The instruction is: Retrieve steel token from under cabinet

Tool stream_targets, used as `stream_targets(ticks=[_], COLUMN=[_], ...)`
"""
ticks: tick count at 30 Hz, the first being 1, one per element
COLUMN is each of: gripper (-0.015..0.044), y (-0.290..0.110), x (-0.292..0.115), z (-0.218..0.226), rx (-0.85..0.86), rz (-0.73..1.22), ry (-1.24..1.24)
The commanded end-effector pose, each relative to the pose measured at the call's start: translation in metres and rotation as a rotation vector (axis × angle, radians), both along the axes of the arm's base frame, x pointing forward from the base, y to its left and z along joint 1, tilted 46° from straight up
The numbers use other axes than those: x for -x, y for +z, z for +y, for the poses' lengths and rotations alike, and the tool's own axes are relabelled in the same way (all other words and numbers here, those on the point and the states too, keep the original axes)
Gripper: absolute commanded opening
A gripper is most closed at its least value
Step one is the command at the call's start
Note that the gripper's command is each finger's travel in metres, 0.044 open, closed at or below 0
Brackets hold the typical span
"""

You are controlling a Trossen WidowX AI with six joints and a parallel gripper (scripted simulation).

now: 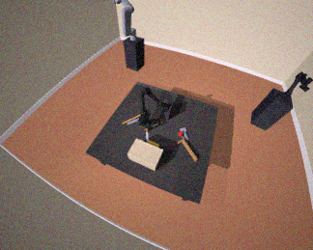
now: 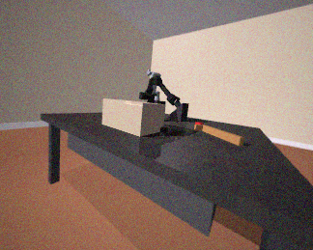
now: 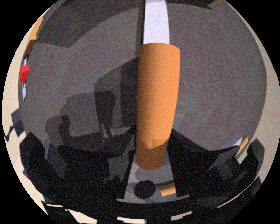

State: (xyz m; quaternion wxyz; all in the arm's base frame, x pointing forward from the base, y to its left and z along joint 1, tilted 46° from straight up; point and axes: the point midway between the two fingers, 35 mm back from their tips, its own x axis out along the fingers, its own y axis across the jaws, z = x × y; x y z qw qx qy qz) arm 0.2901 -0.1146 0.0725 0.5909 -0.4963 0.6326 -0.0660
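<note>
The beige cabinet [image 1: 145, 154] [image 2: 122, 114] stands on the dark table [image 1: 110, 143]. My gripper [image 1: 147, 126] [image 3: 151, 130] is shut on the orange handle [image 3: 159, 90] of a tool with a flat pale blade [image 1: 147, 136] [image 3: 156, 22]. The blade points away from the gripper, and the gripper is on the arm's side of the cabinet. A yellow patch [image 1: 154, 144] shows beside the cabinet, partly hidden by it; I cannot make out its full outline. The steel token cannot be made out in any view, and the vent slots are not visible.
A tool with a long orange-brown handle [image 1: 188, 151] [image 2: 223, 134] and a red part [image 1: 181, 133] [image 2: 198, 125] [image 3: 24, 74] lies to one side of the cabinet. A thin orange and grey item [image 1: 131, 122] lies beside the arm. Two other arms stand on pedestals off the table.
</note>
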Motion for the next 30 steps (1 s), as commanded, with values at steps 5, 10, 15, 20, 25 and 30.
stream_targets(ticks=[5,10,15,20,25,30], gripper=[0.0000,0.0000,0.0000,0.0000,0.0000,0.0000], y=[0.002,0.003,0.005,0.007,0.008,0.010], x=[0.003,0.005,0.009,0.013,0.016,0.020], z=[-0.002,-0.004,-0.006,-0.008,-0.010,-0.012], rx=[0.000,-0.001,-0.001,-0.002,-0.002,-0.002], rz=[0.000,0.001,0.001,0.002,0.002,0.003], ry=[-0.001,-0.001,-0.001,-0.002,-0.002,-0.002])
